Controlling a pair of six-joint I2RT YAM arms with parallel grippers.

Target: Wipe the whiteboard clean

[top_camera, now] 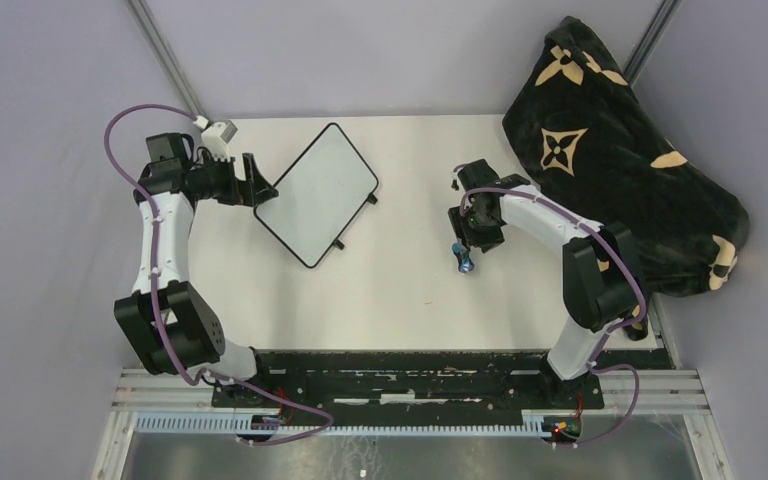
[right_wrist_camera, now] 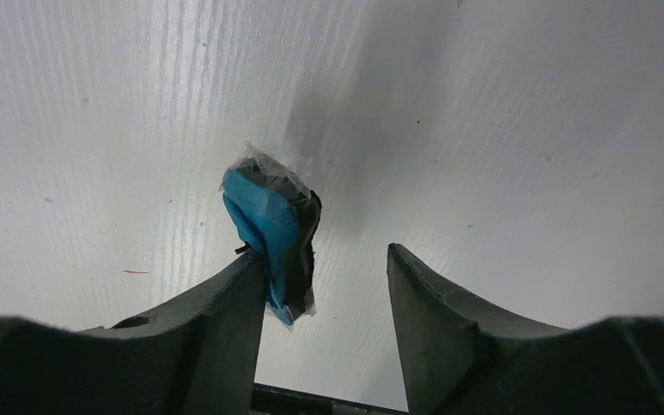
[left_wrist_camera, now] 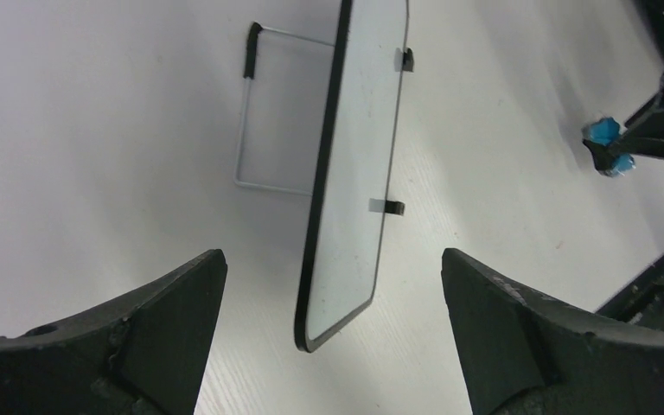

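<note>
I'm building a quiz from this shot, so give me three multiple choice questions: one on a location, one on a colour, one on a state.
1. The eraser lies: A on the whiteboard; B by the right pincer; C on the blanket.
2. The blanket is: A black with tan flowers; B red; C plain white.
3. The left pincer is: A shut on the whiteboard; B shut, empty; C open.
Answers: B, it sits at that pincer's fingertips; A, the top view shows it; C, its fingers stand wide apart, clear of the whiteboard.
</note>
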